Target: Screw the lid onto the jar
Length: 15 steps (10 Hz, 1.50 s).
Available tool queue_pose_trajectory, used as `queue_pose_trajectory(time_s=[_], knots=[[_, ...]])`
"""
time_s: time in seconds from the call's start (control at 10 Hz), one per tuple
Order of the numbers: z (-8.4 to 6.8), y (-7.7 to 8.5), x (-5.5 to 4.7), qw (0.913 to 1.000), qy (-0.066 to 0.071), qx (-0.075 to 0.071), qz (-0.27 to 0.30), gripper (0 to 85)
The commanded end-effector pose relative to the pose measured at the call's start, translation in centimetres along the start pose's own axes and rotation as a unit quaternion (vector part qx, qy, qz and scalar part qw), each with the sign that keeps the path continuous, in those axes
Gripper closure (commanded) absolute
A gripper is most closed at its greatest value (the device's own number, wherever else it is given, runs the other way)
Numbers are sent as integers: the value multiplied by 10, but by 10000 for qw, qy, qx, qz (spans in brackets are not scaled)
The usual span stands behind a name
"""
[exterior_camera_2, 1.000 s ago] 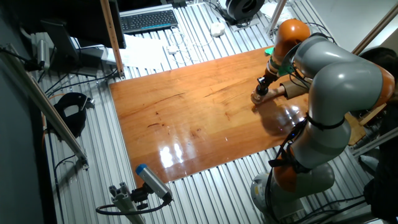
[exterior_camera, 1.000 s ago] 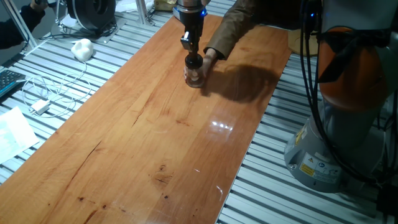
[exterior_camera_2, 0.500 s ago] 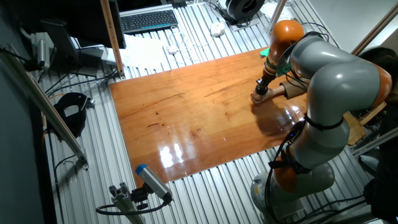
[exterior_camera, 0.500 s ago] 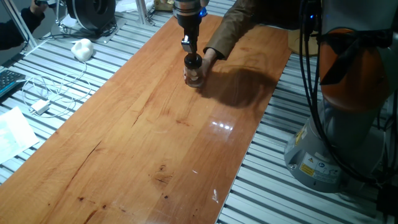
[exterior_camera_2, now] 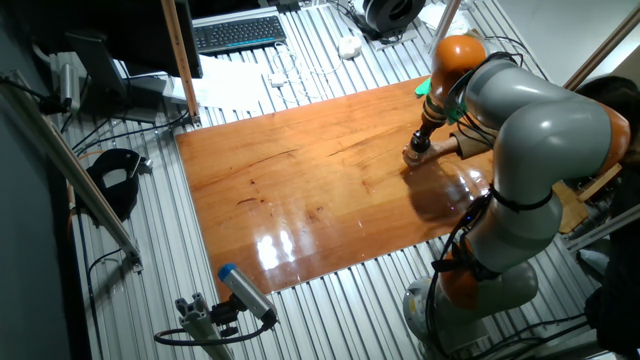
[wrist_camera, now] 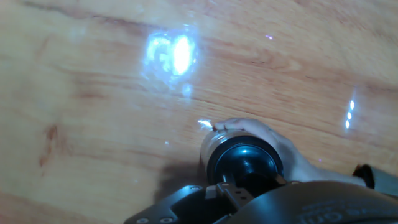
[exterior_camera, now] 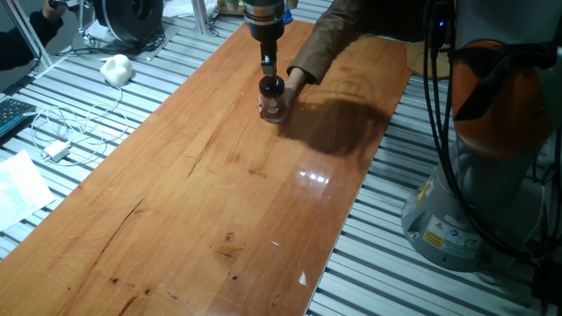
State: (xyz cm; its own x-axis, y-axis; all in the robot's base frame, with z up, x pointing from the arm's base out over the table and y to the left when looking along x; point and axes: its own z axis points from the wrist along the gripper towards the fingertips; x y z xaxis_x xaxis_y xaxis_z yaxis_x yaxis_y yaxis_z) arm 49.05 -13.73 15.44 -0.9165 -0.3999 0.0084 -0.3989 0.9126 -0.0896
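Note:
The small clear jar [exterior_camera: 274, 109] stands on the wooden table at the far end, and a person's hand [exterior_camera: 294, 82] steadies it from the right. The black lid [exterior_camera: 271, 86] sits on top of the jar. My gripper [exterior_camera: 268, 70] comes straight down from above, its fingers closed on the lid's knob. In the other fixed view the gripper [exterior_camera_2: 422, 141] stands over the jar [exterior_camera_2: 411, 158]. In the hand view the round black lid [wrist_camera: 244, 163] fills the jar's mouth, the fingers [wrist_camera: 227, 190] are at its lower edge, and the hand [wrist_camera: 290, 153] wraps the jar's right side.
The person's brown-sleeved arm [exterior_camera: 338, 31] reaches in across the table's far right corner. The robot's base [exterior_camera: 487, 132] stands off the table's right edge. Cables and a white object [exterior_camera: 116, 68] lie on the slatted bench at left.
The gripper has turned about its vertical axis on the lid's knob, so its fingers now look narrower. The jar, lid and hand stay in the same place.

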Motion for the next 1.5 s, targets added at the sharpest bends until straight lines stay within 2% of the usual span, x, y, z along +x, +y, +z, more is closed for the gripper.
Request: queue_pose_trajectory(time_s=[0.0,0.1,0.2,0.3,0.4,0.5,0.6,0.8,0.9,1.0,1.1,1.2,1.3,1.4], knots=[[-1,0,0,9995,61,10,294,850],[-1,0,0,9951,146,-46,975,850],[-1,0,0,9849,176,-89,1720,850],[-1,0,0,9767,191,-99,2134,850],[-1,0,0,9726,219,-38,2313,680],[-1,1,0,9689,257,-40,2461,680],[-1,1,0,9662,264,-46,2565,510],[-1,2,0,9543,233,-55,2978,510],[-1,2,0,9432,239,-93,3313,510],[-1,2,0,9236,234,-210,3821,510],[-1,2,0,9070,220,-201,4201,510],[-1,2,0,8842,184,-200,4662,510],[-1,2,0,8569,113,-270,5146,510],[-1,3,0,8192,-37,-358,5723,510]])
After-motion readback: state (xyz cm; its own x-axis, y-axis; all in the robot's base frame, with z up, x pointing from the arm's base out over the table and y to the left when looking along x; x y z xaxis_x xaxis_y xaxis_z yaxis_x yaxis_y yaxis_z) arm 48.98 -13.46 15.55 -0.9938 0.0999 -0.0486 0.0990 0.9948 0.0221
